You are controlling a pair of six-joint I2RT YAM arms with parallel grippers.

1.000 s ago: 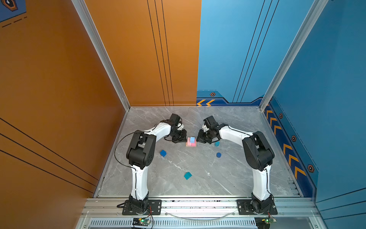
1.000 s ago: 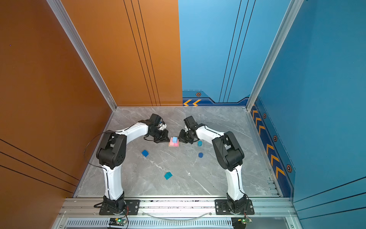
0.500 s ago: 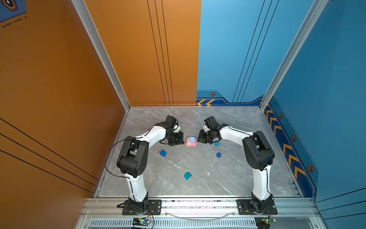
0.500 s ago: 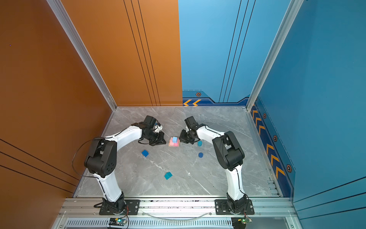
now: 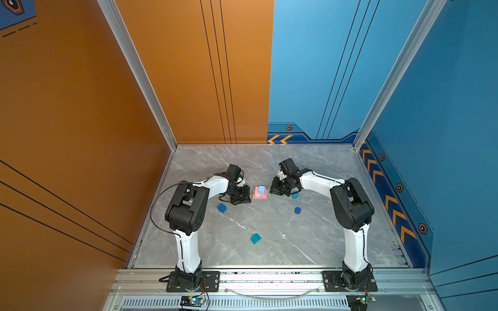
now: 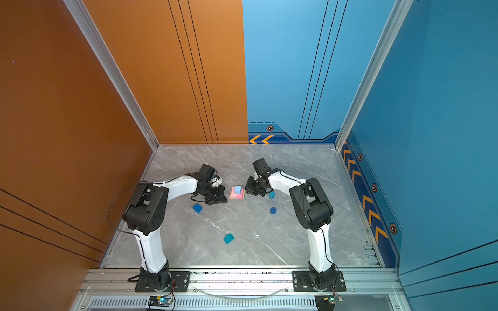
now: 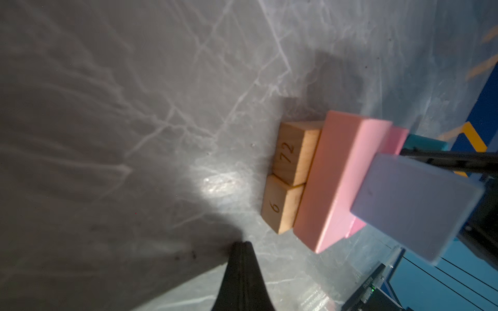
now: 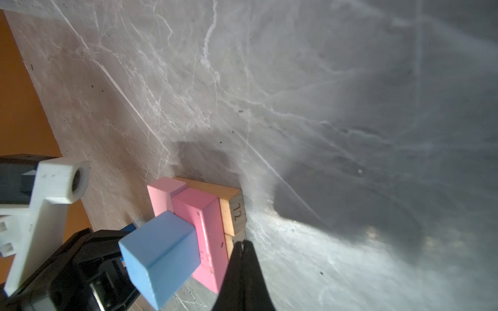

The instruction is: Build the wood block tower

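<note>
Danger of toppling light-blue cube (image 8: 159, 253) off pink bars (image 8: 207, 229): left pincer (image 7: 244, 243), right pincer (image 8: 244, 243) both pressed together, empty (right tip just beside tan bars (image 8: 237, 212)); could clip them.

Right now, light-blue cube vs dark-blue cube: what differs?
Colour: the light-blue cube is pale, the dark-blue cube deep blue. Placement: the light-blue cube sits atop the pink bars; the dark-blue cube lies alone on the table, off toward the left arm. Both are cubes, neither held.
</note>
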